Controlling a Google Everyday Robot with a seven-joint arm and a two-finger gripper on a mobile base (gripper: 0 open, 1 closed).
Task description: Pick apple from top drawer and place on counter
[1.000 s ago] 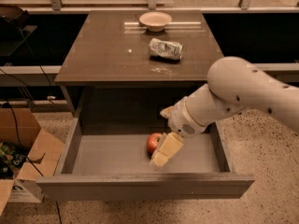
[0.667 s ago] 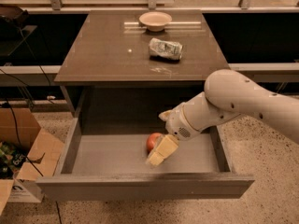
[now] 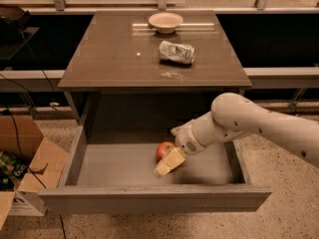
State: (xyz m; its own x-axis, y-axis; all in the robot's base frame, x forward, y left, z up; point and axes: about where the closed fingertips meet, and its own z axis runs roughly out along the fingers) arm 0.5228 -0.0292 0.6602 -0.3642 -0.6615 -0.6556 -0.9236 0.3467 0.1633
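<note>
end effector (image 3: 169,162) sits low inside the open top drawer (image 3: 109,164), against the apple (image 3: 162,149) near the drawer's middle. it's open, not clamped on it.

1. The top drawer (image 3: 149,199) stands pulled out below the counter (image 3: 114,59), its grey floor showing.
2. The apple (image 3: 163,150) lies on the drawer floor, right of middle.
3. The gripper (image 3: 168,163) reaches into the drawer from the right, just at the apple's near right side.
4. A pale bowl (image 3: 165,22) and a drink can rest on the counter, near each other.
5. A cardboard box (image 3: 36,169) stands at the left.
</note>
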